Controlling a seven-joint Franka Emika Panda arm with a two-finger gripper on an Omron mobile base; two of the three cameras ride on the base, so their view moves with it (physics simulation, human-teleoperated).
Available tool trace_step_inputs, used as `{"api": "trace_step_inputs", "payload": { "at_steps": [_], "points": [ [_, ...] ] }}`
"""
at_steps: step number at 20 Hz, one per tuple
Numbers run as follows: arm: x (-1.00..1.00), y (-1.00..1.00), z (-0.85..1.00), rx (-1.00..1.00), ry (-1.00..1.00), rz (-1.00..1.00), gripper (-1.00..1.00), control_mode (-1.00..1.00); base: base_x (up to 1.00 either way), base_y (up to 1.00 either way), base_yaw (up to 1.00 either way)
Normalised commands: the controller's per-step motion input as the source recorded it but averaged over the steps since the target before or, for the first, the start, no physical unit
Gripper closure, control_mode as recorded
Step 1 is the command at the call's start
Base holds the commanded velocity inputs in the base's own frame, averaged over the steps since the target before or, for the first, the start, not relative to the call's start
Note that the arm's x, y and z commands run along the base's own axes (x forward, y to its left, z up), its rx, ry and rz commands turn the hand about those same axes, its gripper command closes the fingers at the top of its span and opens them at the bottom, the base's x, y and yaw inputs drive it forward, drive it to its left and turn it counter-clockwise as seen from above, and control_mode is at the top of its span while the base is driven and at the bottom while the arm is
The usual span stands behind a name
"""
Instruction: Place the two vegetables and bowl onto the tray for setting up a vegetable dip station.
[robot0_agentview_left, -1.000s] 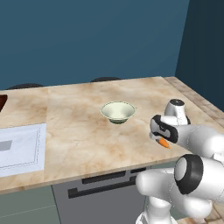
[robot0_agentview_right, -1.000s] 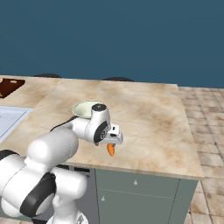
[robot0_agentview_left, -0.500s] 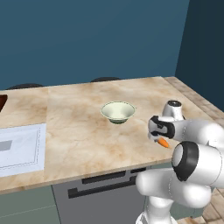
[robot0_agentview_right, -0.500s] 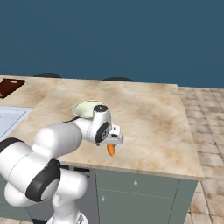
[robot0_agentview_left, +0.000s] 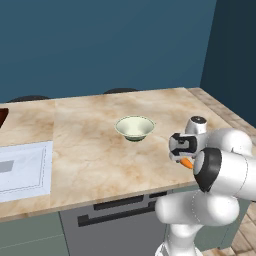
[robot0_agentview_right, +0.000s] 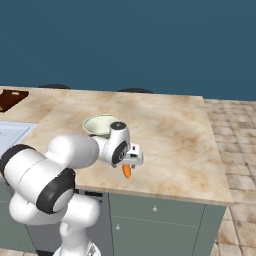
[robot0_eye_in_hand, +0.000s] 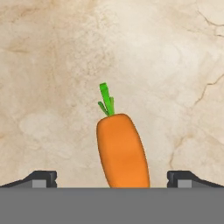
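Tool (robot0_eye_in_hand: 112, 179) fingers spread wide astride a smooth tapered orange carrot (robot0_eye_in_hand: 122, 151) on veined marble counter (robot0_eye_in_hand: 52, 65).

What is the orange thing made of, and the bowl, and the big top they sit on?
The carrot looks like a real vegetable: smooth matte orange skin with a green stalk stub. The bowl seems to be glazed ceramic: pale greenish-white, smooth, with a thin flared rim. The counter looks like polished marble or stone: beige with darker veins, though it might be printed laminate.

You see the bowl (robot0_agentview_left: 134, 127) upright on the marble counter (robot0_agentview_left: 90, 150), and the carrot (robot0_agentview_left: 187, 162) peeking out beside the arm.
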Motion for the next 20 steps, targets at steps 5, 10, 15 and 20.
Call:
{"api": "trace_step_inputs", "payload": {
  "at_steps": [5,10,15,20],
  "points": [
    [0.05,-0.03,-0.14,0.00,0.02,0.02,-1.00,-1.00,0.00,0.00,0.00],
    [0.00,0.00,-0.19,0.00,0.03,0.00,-1.00,-1.00,0.00,0.00,0.00],
    [0.04,0.00,-0.21,0.00,0.01,0.00,-1.00,-1.00,0.00,0.00,0.00],
    [0.09,0.00,-0.17,0.00,0.00,0.00,-1.00,-1.00,0.00,0.00,0.00]
  ]
}}
